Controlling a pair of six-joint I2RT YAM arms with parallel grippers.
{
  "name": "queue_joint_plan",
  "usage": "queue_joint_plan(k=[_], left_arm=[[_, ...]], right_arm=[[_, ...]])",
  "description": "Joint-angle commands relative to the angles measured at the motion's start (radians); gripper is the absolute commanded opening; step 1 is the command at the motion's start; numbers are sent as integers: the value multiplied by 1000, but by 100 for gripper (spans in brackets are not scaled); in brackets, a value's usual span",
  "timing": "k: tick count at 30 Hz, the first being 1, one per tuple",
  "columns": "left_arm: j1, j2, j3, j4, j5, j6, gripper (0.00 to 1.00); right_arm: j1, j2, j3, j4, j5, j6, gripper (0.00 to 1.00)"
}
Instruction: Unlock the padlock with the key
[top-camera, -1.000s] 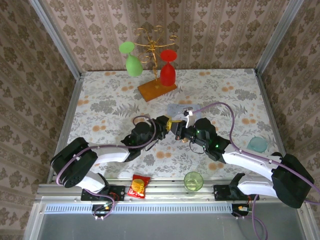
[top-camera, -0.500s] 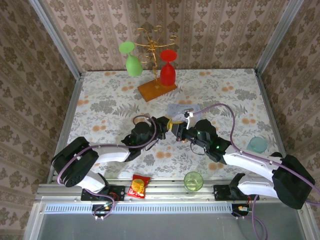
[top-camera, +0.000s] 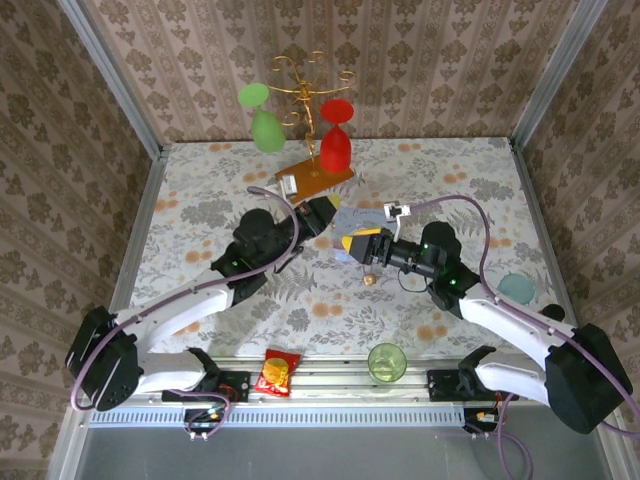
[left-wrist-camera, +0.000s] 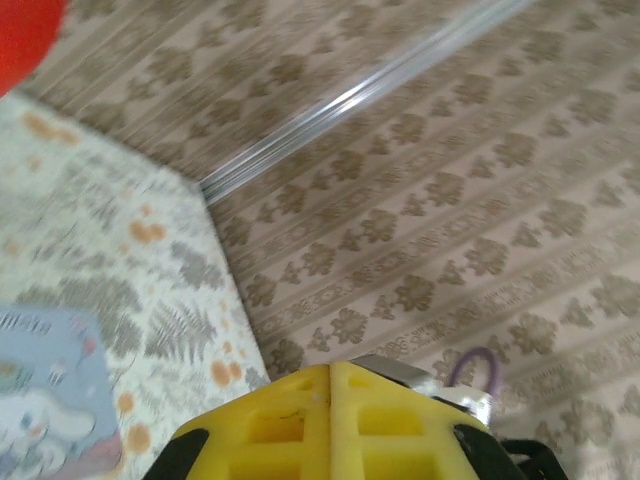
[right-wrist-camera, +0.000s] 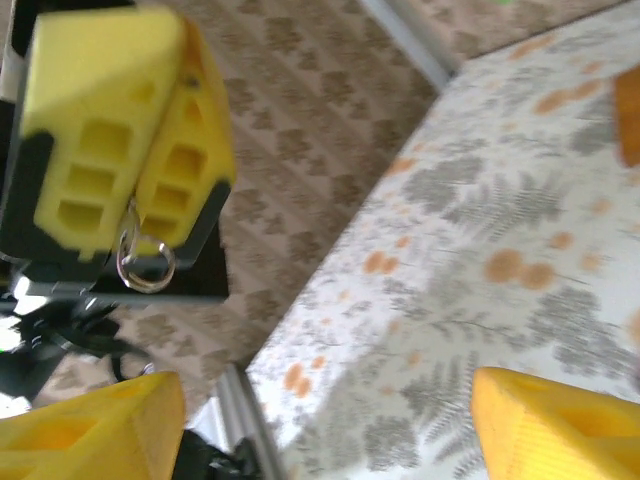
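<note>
My left gripper (top-camera: 322, 210) is raised over the middle of the table, near the wooden stand. Its yellow fingers (left-wrist-camera: 331, 372) are pressed together. The right wrist view looks at that left gripper (right-wrist-camera: 138, 205) from the front: a small silver ring (right-wrist-camera: 146, 266) hangs from its shut fingers, so it holds the key, whose blade is hidden. My right gripper (top-camera: 356, 243) is just to the right of it and open, with its yellow fingertips (right-wrist-camera: 95, 425) wide apart and nothing between them. A tiny brass-coloured thing (top-camera: 369, 280) on the cloth below the right gripper looks like the padlock.
A pale-blue tin (top-camera: 362, 215) lies flat between the two grippers, and its corner (left-wrist-camera: 45, 385) shows under the left one. A wooden stand (top-camera: 315, 178) with a green glass (top-camera: 264, 125) and a red glass (top-camera: 336, 140) is at the back. A green cup (top-camera: 386, 362) and a red packet (top-camera: 278, 373) sit at the near edge.
The grippers were together over the table's middle. The left arm has lifted up with the key. The right gripper has opened and drawn off to the right.
</note>
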Motion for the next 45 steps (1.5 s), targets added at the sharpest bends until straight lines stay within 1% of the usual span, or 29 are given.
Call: queue_joint_plan(k=[1, 2, 6, 8, 10, 14, 19, 24, 30, 33, 36, 38, 42, 45], left_arm=[[16, -2, 15, 25, 130, 213, 0], [15, -6, 22, 25, 142, 228, 0], [7, -23, 30, 22, 150, 271, 0], [5, -31, 24, 33, 151, 280, 0], [6, -38, 13, 52, 144, 276, 0], [5, -49, -10, 85, 119, 257, 0], [5, -40, -17, 147, 127, 235, 0], [5, -25, -18, 163, 136, 219, 0], [5, -5, -31, 199, 130, 184, 0], [6, 6, -37, 206, 127, 170, 0], [10, 16, -69, 288, 118, 138, 0], [12, 23, -67, 288, 119, 121, 0], [8, 30, -58, 268, 127, 118, 0], [17, 36, -80, 316, 113, 88, 0]], right_arm=[[-2, 33, 23, 234, -135, 87, 66], [-2, 47, 20, 292, -141, 113, 64], [0, 86, 8, 459, -148, 183, 63], [0, 96, 18, 469, -147, 189, 62], [0, 104, 26, 475, -143, 191, 59], [0, 127, 38, 526, -148, 218, 48], [11, 170, 48, 591, -155, 252, 43], [23, 221, 48, 704, -143, 305, 41], [32, 210, 45, 698, -133, 295, 38], [31, 209, 45, 695, -124, 289, 37], [31, 222, 51, 696, -123, 290, 38], [32, 228, 59, 696, -120, 290, 38], [32, 239, 73, 697, -126, 290, 31], [37, 244, 74, 697, -136, 292, 25]])
